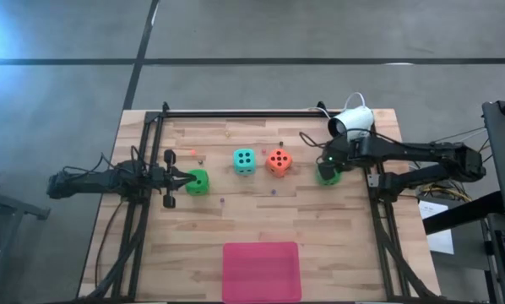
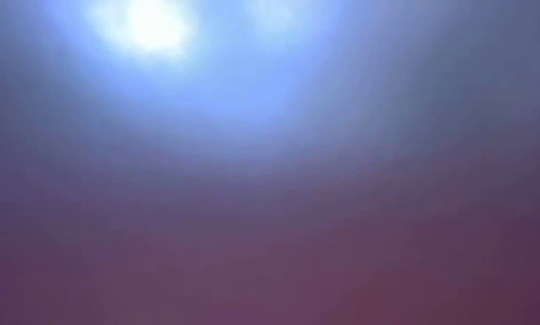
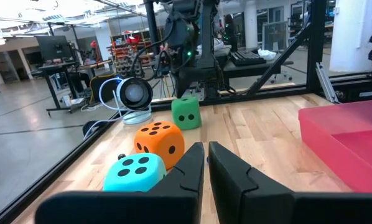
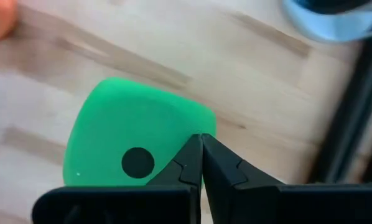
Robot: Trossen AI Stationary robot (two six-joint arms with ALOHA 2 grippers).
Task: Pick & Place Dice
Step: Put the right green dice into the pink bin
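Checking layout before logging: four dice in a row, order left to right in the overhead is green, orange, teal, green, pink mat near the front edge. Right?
Middle pair is swapped. The high view shows green die, teal die, orange die, second green die. Pink mat is at the front edge.

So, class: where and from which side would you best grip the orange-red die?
Probably from above, across the orange-red die's near and far faces. It sits flat, but the teal die stands close on one side, so fingers there would be more cramped.

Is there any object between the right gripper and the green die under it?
Nothing visible. The right gripper hangs directly over the green die, fingers shut, with no object between them. The orange die sits apart, beside it.
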